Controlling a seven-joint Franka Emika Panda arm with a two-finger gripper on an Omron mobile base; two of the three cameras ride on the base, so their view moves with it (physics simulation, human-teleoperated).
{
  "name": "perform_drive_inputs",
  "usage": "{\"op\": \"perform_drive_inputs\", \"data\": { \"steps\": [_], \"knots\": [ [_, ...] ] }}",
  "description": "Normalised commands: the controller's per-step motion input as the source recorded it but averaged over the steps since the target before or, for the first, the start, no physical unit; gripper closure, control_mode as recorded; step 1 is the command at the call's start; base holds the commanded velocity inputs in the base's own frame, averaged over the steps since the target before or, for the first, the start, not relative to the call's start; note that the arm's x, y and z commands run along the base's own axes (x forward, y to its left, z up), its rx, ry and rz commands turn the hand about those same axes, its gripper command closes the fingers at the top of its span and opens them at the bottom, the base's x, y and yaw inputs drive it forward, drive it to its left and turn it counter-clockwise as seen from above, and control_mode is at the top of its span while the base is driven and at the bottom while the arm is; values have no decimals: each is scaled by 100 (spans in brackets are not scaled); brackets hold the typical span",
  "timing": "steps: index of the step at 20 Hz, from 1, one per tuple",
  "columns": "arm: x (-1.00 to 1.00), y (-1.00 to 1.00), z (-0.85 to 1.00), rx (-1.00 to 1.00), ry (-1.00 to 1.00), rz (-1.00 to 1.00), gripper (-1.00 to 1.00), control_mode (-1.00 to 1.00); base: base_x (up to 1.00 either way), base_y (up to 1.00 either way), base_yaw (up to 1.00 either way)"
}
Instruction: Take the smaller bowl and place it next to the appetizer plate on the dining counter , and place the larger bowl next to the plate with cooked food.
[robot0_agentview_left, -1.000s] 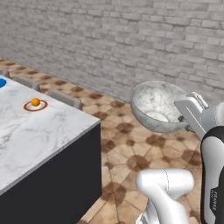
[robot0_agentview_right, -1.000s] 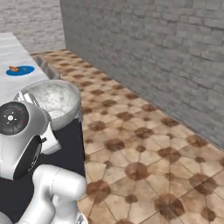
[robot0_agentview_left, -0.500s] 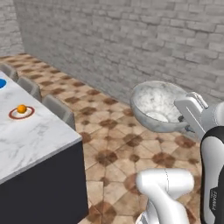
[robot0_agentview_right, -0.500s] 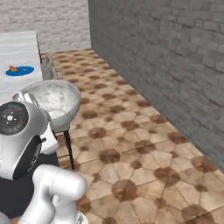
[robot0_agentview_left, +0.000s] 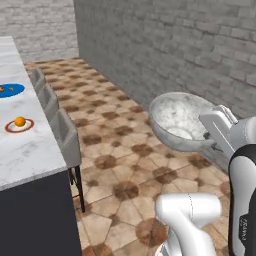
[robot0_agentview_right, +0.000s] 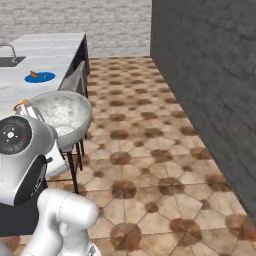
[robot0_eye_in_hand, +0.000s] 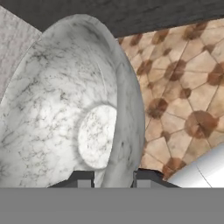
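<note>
Larger bowl (robot0_agentview_left: 181, 120): wide, deep, grey-white marbled. Carried in the air over the tiled floor (robot0_agentview_left: 120, 150), off the worktop and to the side of it. Round, so no long axis; mouth faces up and slightly tilted in both base views. In the hand view the bowl (robot0_eye_in_hand: 65, 100) stands on edge, its hollow facing left, its flat base disc pale at centre.

Pincer (robot0_eye_in_hand: 111, 178): narrow, clamped on the bowl's rim. One dark finger sits inside the wall, the other outside, with the rim rising between them. In the left base view the pincer (robot0_agentview_left: 212, 142) meets the bowl at its right rim; the fingertips there are hard to make out against the white hand.

Dining counter (robot0_agentview_left: 20, 150): white veined marble worktop with dark sides, cut off at the left edge. Grey stools (robot0_agentview_left: 67, 137) stand along its right side.

Appetizer plate (robot0_agentview_left: 19, 126): red-brown rim, an orange item on it, near the worktop's end.

Plate with cooked food (robot0_agentview_left: 11, 90): bright blue, farther along, partly cut by the frame edge; its load is too small to identify. In the right base view the bowl (robot0_agentview_right: 60, 112) hides the worktop's near part.
</note>
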Motion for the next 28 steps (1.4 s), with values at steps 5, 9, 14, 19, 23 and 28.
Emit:
{"op": "perform_drive_inputs", "data": {
  "steps": [5, 9, 14, 19, 23, 28],
  "knots": [
    [0, 0, 0, 0, 0, 0, 100, 100, 68, -100, 49],
    [0, 0, 0, 0, 0, 0, 100, 100, 68, -100, 51],
    [0, 0, 0, 0, 0, 0, 100, 100, 75, -100, 50],
    [0, 0, 0, 0, 0, 0, 100, 100, 82, -100, 52],
    [0, 0, 0, 0, 0, 0, 100, 100, 81, -99, 54],
    [0, 0, 0, 0, 0, 0, 100, 100, 76, -86, 59]
  ]
}}
